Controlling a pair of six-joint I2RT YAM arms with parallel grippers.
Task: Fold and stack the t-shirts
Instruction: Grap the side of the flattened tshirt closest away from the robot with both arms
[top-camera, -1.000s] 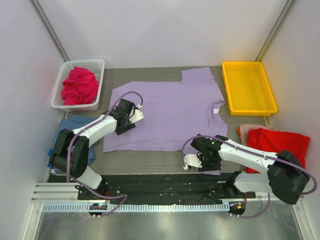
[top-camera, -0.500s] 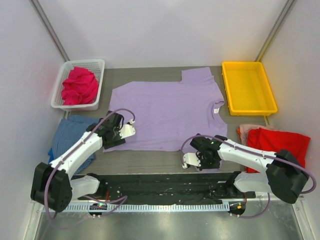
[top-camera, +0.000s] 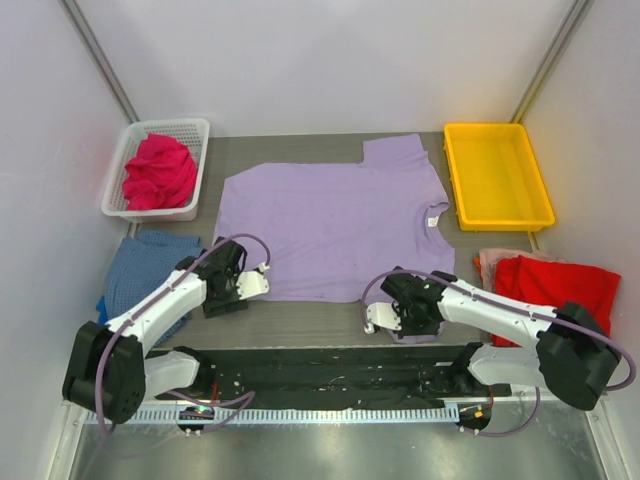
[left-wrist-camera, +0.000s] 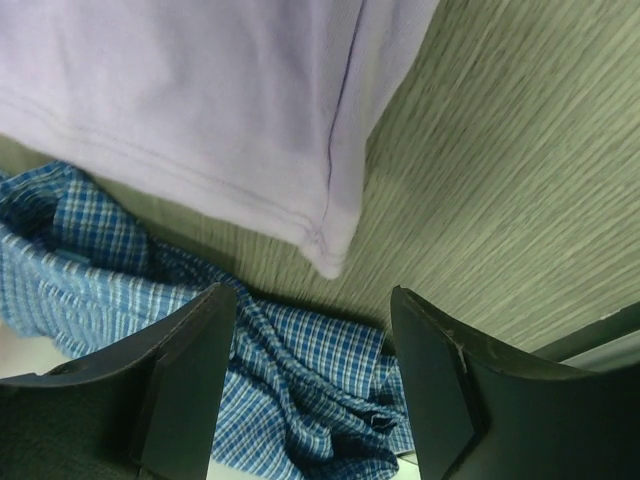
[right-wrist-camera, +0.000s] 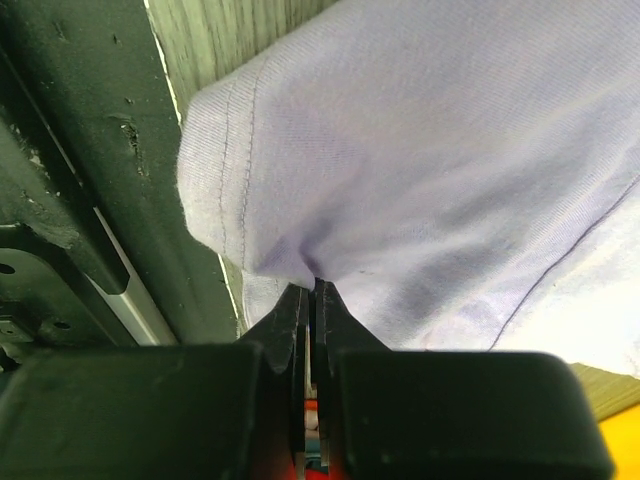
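Lavender t-shirt (top-camera: 330, 225), first fold: my right pincer (right-wrist-camera: 310, 285) clamped its sleeve; my left pincer (left-wrist-camera: 310, 297) stood apart, needing the hem corner next.

I'm seeing the lavender shirt (left-wrist-camera: 200, 100) as thin, matt cloth, hems stitched. Now the checked shirt (left-wrist-camera: 300, 390): soft woven cloth. The table (left-wrist-camera: 520, 180) reads matt with a fine streaky grain. The tray (top-camera: 497, 175) is smooth glossy plastic, the basket (top-camera: 197, 150) white plastic mesh.

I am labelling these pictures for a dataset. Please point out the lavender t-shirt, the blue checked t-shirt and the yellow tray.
lavender t-shirt (top-camera: 330, 230): top external view, middle of its flat body.
blue checked t-shirt (left-wrist-camera: 300, 370): left wrist view, crumpled folds, lower middle.
yellow tray (top-camera: 500, 221): top external view, its near rim.
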